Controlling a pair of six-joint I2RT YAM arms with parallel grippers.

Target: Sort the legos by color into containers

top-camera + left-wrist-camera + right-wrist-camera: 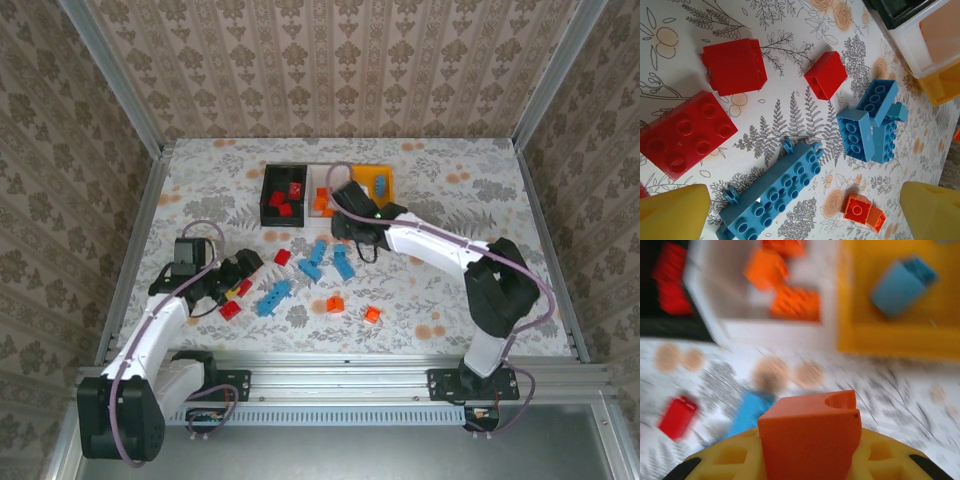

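My right gripper (pixel 352 225) is shut on an orange lego (pixel 810 440) and hovers over the table just in front of the containers. In the right wrist view the black bin (pixel 670 325) holds red bricks, the white bin (pixel 765 330) orange ones, and the orange-yellow bin (pixel 855 335) a blue one. Low over the loose bricks, my left gripper (pixel 802 220) is open, its yellow fingertips (pixel 672 215) either side of a long blue lego (pixel 772 192). Nearby lie red legos (pixel 685 132), a blue cluster (pixel 872 122) and an orange brick (pixel 864 211).
The three bins (pixel 283 195) stand in a row at the back middle. Loose bricks are scattered mid-table: blue ones (pixel 318 252), red ones (pixel 283 257) and orange ones (pixel 372 314). Aluminium frame rails (pixel 140 230) border the table.
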